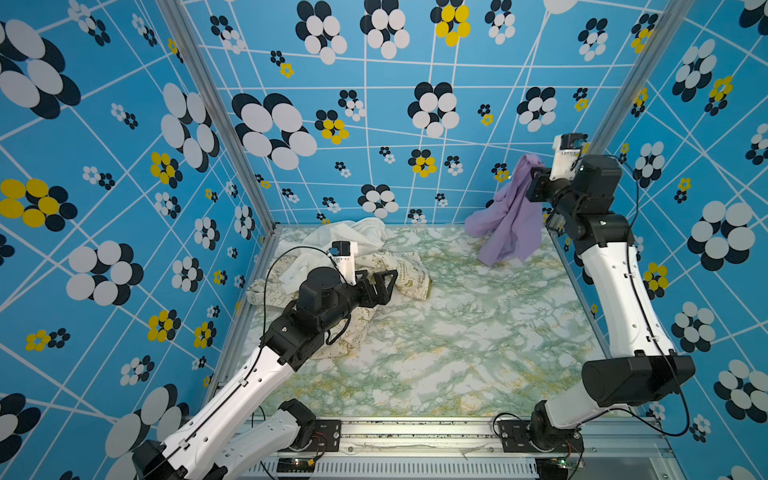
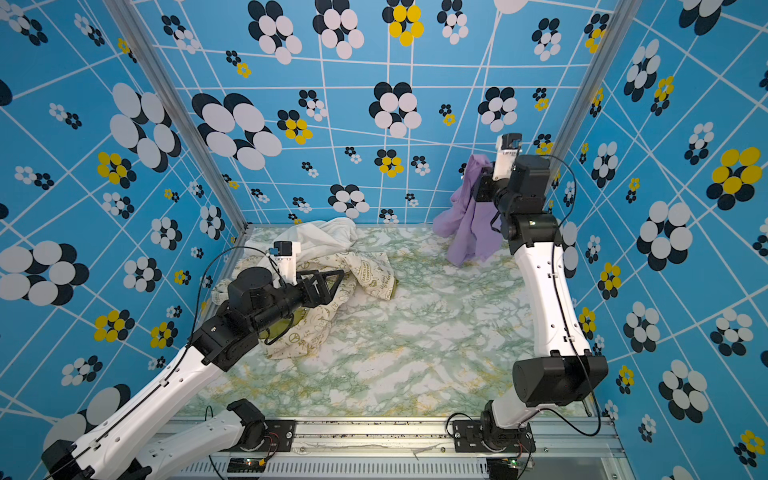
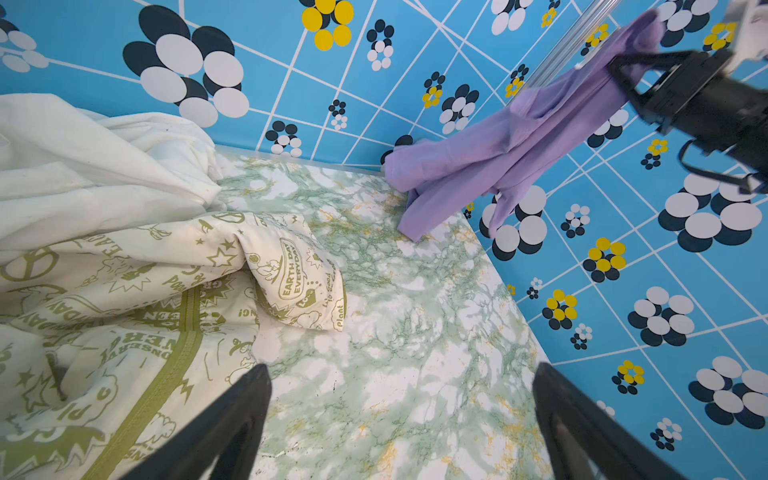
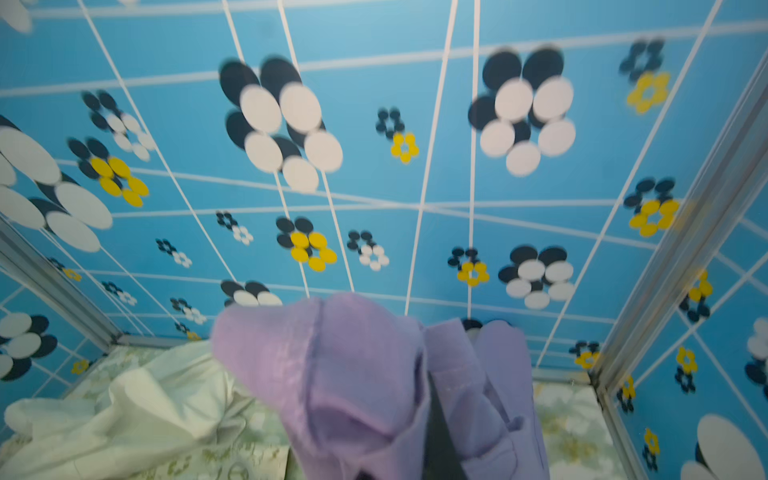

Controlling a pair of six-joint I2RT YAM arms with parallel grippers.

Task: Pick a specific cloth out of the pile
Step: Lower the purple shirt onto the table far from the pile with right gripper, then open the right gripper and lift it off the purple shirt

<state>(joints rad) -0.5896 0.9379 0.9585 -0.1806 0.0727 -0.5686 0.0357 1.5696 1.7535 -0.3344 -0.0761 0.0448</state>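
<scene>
The cloth (image 1: 509, 216) is plain lavender and hangs from my right gripper (image 1: 534, 178), which is clamped on its upper part with the two jaws together. It is up in the air at about 1 o'clock of the desk (image 1: 457, 340), close to the far right corner post. From the grip it falls down in long folds, and one sleeve spreads out toward 9 o'clock. Its lowest end comes down to the desk surface near that corner; I cannot tell if it touches there. In my right wrist view the cloth (image 4: 353, 374) fills the near part of the picture and hides the jaws almost fully.

The pile (image 1: 353, 249) lies well apart from the cloth, at about 10 to 11 o'clock of the desk. It has a white cloth (image 1: 365, 235) on the far side, and a cream cloth (image 1: 409, 270) with olive prints and olive trim on the near side, both crumpled.

My left gripper (image 1: 384, 282) hovers just above the near edge of the pile, and it points toward 3 o'clock. Its jaws stand wide apart and there is nothing between them; in my left wrist view only the green marbled desk (image 3: 415, 332) shows in the gap.
</scene>
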